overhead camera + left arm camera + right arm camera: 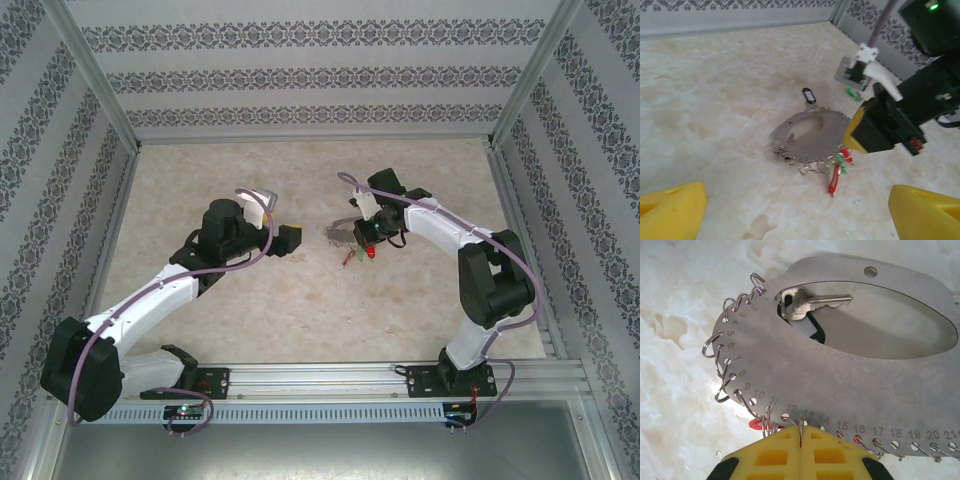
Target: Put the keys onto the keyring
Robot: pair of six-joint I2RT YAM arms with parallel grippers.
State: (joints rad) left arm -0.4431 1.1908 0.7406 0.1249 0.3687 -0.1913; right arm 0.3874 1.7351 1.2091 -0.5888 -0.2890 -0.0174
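The keyring (pixel 840 375) is a flat grey metal plate with numbered holes and small wire rings along its edge, lying at mid-table (pixel 338 234). My right gripper (pixel 800 437) is shut on one wire ring at the plate's edge (pixel 812 137). Red keys (pixel 834 182) and a green key (pixel 841 161) hang from rings beside the right gripper's yellow fingertips (pixel 859 134). A silver key (pixel 807 302) with a black tag shows through the plate's opening. My left gripper (pixel 795 212) hovers open, short of the plate, with nothing between its fingers (pixel 670 210).
A black-tagged key (pixel 809 95) lies just beyond the plate, and a loose green key (pixel 853 94) lies further right near the right arm's wrist camera. Patterned walls (pixel 300 80) enclose the marble tabletop (pixel 200 180).
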